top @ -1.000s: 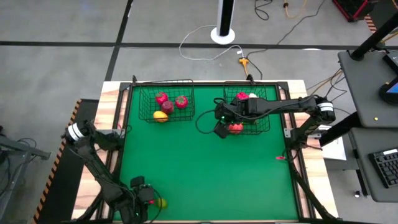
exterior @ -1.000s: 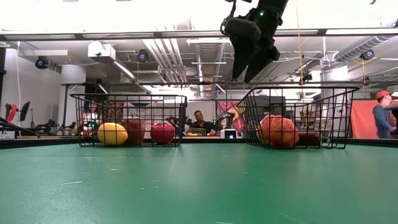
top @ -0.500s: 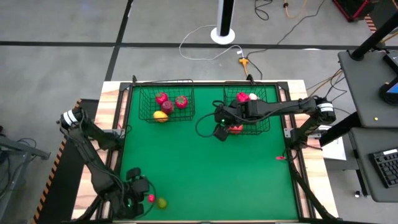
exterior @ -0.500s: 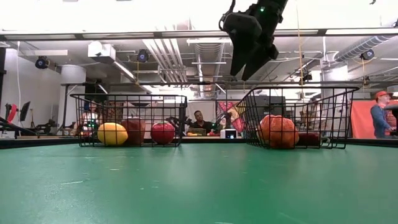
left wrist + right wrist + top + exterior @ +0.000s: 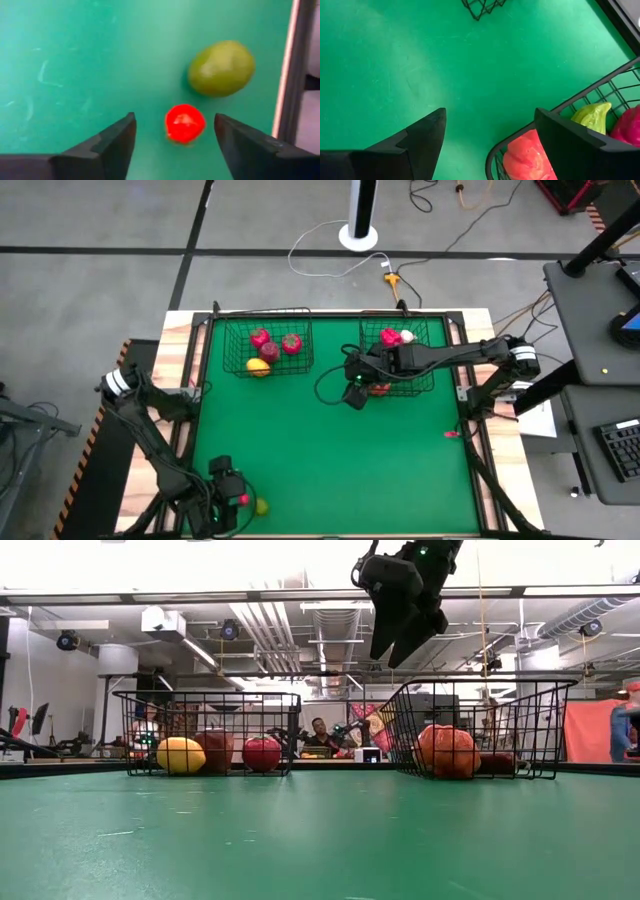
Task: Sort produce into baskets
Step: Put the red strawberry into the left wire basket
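A small red round piece [image 5: 185,122] and a green lime [image 5: 221,68] lie on the green mat near the table's near-left corner. My left gripper [image 5: 174,117] hovers open above the red piece [image 5: 243,499], one finger on either side, touching nothing. The left basket [image 5: 267,345] holds red pieces and an orange-yellow one [image 5: 180,755]. The right basket [image 5: 400,358] holds red pieces, a white one [image 5: 407,336] and a yellow-green one [image 5: 592,115]. My right gripper [image 5: 352,396] hangs open and empty, high over that basket's near-left corner [image 5: 495,150].
The table's raised rim [image 5: 287,75] runs close beside the lime [image 5: 261,506]. Bare green mat [image 5: 340,460] lies between the baskets and the near edge. In the low view, people sit and stand in the room beyond the table.
My left gripper has risen slightly and drawn back off the spot near the lime. The small red piece, partly hidden under it a second ago, now lies in plain sight on the mat beside the lime.
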`<state>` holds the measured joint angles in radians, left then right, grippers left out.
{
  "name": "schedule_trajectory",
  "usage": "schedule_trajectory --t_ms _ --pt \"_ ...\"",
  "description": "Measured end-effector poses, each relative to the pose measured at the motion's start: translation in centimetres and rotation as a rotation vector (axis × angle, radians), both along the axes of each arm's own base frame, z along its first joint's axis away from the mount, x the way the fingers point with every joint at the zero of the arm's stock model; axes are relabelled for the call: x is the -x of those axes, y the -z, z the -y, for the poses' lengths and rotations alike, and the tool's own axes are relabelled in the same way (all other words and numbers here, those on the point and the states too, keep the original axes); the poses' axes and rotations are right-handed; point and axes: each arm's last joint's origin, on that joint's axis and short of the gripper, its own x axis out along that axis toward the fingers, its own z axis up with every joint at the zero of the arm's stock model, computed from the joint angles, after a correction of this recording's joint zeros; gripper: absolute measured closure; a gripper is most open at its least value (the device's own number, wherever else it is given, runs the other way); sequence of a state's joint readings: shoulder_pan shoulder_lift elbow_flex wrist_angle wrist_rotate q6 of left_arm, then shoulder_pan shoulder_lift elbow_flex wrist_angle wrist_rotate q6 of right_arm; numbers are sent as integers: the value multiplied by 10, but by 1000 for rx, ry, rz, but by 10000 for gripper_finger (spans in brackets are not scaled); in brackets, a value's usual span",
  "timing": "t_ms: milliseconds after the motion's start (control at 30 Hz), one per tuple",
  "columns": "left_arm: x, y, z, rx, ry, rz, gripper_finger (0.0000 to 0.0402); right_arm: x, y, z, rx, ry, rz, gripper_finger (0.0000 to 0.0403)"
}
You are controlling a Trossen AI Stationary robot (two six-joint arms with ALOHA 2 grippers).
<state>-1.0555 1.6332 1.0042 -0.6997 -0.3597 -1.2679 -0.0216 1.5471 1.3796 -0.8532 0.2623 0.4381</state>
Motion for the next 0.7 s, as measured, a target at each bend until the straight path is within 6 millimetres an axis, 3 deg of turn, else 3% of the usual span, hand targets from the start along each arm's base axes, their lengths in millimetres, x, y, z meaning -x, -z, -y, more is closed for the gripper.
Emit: schedule_trajectory --t_ms 133,267,500,700 --pt "-1 3 5 13 23 13 125 0 0 0 -4 7 3 110" --pt "-3 14 7 -18 29 -7 121 0 0 -1 -4 7 5 104" --pt "-5 26 11 -32 31 -20 131 0 0 -1 -5 4 6 109" --pt "-6 33 13 -42 30 -29 165 0 0 -1 -4 3 6 115"
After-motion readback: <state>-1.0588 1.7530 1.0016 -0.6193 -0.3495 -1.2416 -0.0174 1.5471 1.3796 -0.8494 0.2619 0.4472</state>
